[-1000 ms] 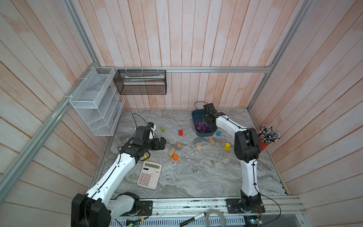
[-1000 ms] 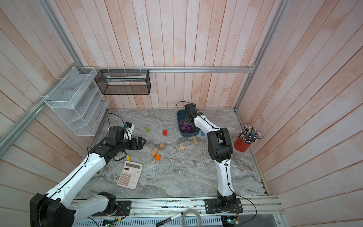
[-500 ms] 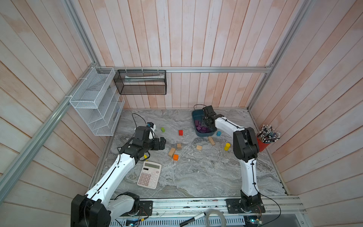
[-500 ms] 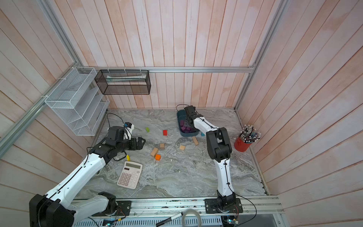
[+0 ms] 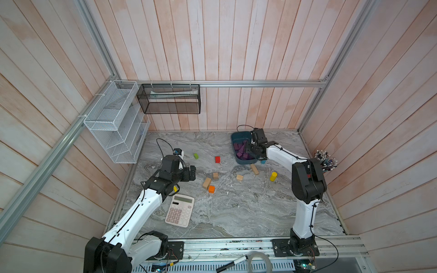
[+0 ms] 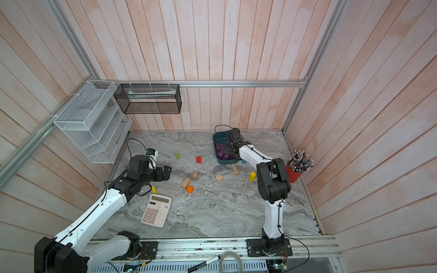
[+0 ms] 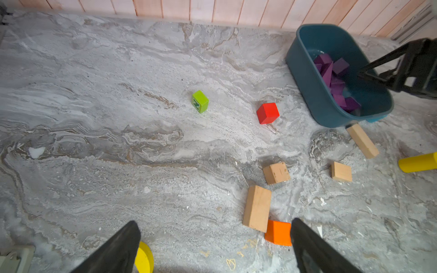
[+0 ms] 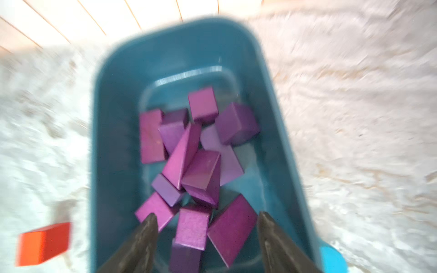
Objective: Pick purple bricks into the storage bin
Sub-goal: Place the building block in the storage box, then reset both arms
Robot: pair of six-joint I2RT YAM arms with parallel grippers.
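The storage bin (image 5: pixel 238 137) (image 6: pixel 218 137), a dark teal tub, stands at the back right of the table. Several purple bricks (image 5: pixel 242 151) (image 6: pixel 222 153) (image 8: pixel 189 160) lie heaped inside it. My right gripper (image 5: pixel 247 149) (image 6: pixel 228 149) (image 8: pixel 207 215) hangs over the bin's near end, open. Purple bricks lie loose on the bin floor below its fingers, and none is gripped. In the left wrist view the bin (image 7: pixel 307 82), the bricks (image 7: pixel 333 78) and the right gripper (image 7: pixel 364 73) show at the far side. My left gripper (image 5: pixel 191 173) (image 6: pixel 166 172) (image 7: pixel 214 223) hovers open and empty over the table's left side.
Loose on the table are a green block (image 5: pixel 195 155), a red block (image 5: pixel 217 159), tan blocks (image 5: pixel 206 183) (image 5: pixel 254 169), an orange block (image 5: pixel 211 189) and a yellow cylinder (image 5: pixel 273 176). A calculator (image 5: pixel 179 210) lies near the front left. A red pen cup (image 6: pixel 295 173) stands at the right wall.
My right gripper has gone from shut to open above the bin and has shifted slightly over its near end. The left arm has moved slightly to the left.
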